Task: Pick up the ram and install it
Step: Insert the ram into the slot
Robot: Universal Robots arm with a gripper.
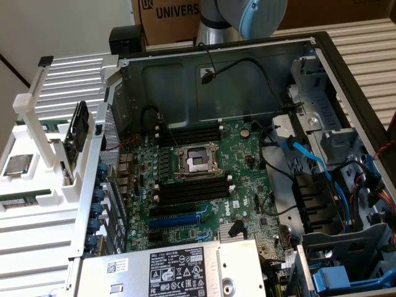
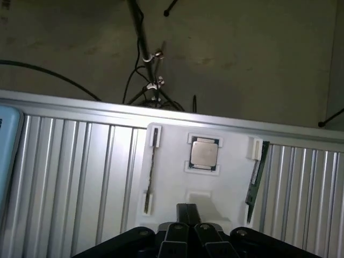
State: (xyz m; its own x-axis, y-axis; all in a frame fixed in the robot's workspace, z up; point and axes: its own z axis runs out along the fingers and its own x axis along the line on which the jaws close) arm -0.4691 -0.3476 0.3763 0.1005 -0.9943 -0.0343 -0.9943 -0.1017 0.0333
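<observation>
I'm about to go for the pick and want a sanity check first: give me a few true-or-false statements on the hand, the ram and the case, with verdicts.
1. The hand is shut and holds nothing. True.
2. The long green ram stick is seated in a black motherboard slot. False: it lies in the white plastic holder, outside the case.
3. The square silver processor chip sits in that same holder. True.
4. The grey metal computer case is closed up. False: it is open, with the green motherboard exposed.
</observation>
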